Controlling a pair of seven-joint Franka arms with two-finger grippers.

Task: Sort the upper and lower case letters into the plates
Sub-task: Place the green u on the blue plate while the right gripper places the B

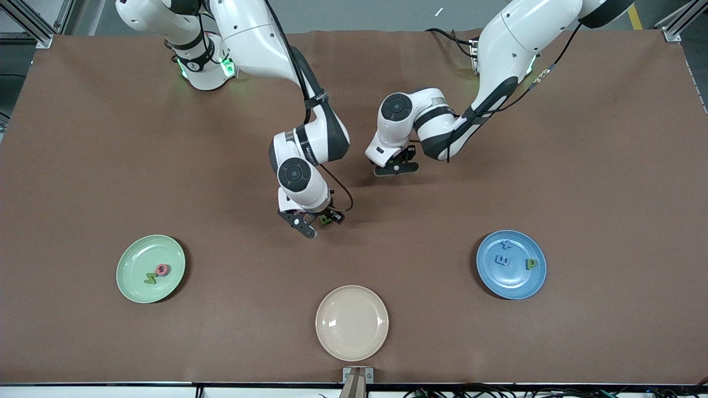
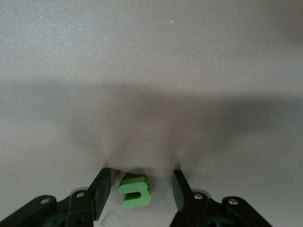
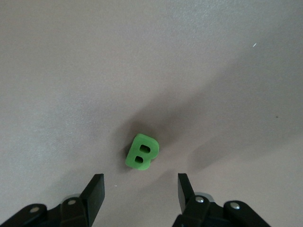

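Left gripper (image 2: pixel 140 189), right gripper (image 3: pixel 140 194): jaws parted.

White arms (image 1: pixel 500 52) with black joints, black cables, dark fingers (image 2: pixel 102 189).

We see a matt brown cloth-like cover (image 1: pixel 110 166) over the table, flat along its edges, and on it three smooth, glossy round plates, pale green (image 1: pixel 135 290), cream-beige (image 1: pixel 352 323) and blue (image 1: pixel 511 284). The chunky green B-shaped toy letter (image 3: pixel 141 152) looks like matt foam or soft plastic. Both arms have glossy white plastic shells, and the black gripper fingers (image 3: pixel 93 194) look matt.
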